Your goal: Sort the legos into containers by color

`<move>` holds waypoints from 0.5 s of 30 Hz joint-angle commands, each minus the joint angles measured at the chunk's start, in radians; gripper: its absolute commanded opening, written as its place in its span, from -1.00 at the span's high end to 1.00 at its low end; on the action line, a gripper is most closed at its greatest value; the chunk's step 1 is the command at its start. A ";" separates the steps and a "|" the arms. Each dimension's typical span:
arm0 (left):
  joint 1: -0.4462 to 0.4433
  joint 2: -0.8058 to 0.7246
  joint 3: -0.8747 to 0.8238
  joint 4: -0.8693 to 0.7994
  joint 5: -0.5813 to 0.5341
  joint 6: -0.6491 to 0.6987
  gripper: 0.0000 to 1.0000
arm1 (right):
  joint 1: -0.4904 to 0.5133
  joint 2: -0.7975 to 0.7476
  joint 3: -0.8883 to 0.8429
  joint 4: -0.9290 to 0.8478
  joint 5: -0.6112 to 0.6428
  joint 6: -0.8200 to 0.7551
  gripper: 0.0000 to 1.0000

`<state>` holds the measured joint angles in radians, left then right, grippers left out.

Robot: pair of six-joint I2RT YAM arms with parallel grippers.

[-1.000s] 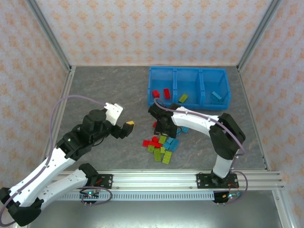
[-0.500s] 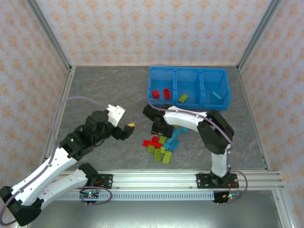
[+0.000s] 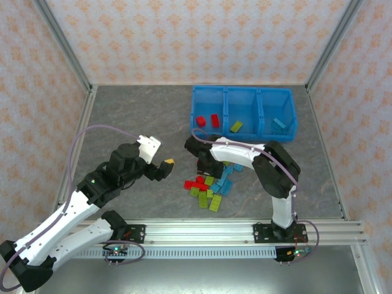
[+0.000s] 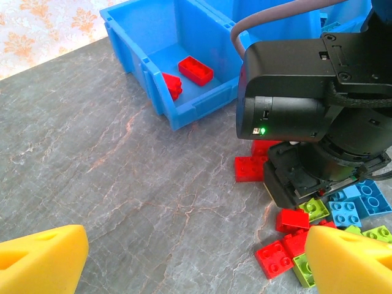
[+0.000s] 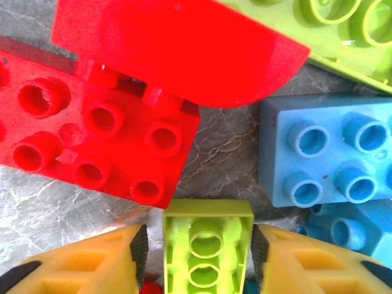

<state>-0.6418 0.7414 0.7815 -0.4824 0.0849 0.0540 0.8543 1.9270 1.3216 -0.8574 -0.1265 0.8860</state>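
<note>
The lime green lego (image 5: 207, 236), in the loose pile (image 3: 211, 187) on the table (image 3: 135, 116) before the containers (image 3: 244, 90), looks light, stiff and slick, best pinched across its flat long sides, where the right gripper (image 5: 207, 263) stands narrowed, grip uncertain; the left gripper (image 4: 196, 260) gapes wide, empty

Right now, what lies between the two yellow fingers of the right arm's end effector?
A lime green brick lies there, seen in the right wrist view; whether it is gripped is unclear.

grey marbled table (image 3: 135, 110): blue containers (image 3: 245, 89) at far edge, legos (image 3: 214, 204) scattered near centre.
</note>
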 commanded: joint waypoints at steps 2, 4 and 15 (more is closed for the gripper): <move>-0.006 -0.005 -0.006 0.019 -0.012 0.002 -0.86 | 0.002 0.030 -0.007 -0.007 0.034 0.007 0.18; -0.006 -0.011 -0.012 0.022 0.002 0.003 -0.87 | 0.002 0.004 0.004 -0.017 0.055 -0.003 0.22; -0.006 -0.024 0.000 0.025 0.029 0.000 -0.89 | -0.011 -0.304 0.084 -0.103 0.334 -0.107 0.38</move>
<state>-0.6418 0.7372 0.7761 -0.4812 0.0971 0.0536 0.8539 1.7363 1.3422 -0.8986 0.0277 0.8410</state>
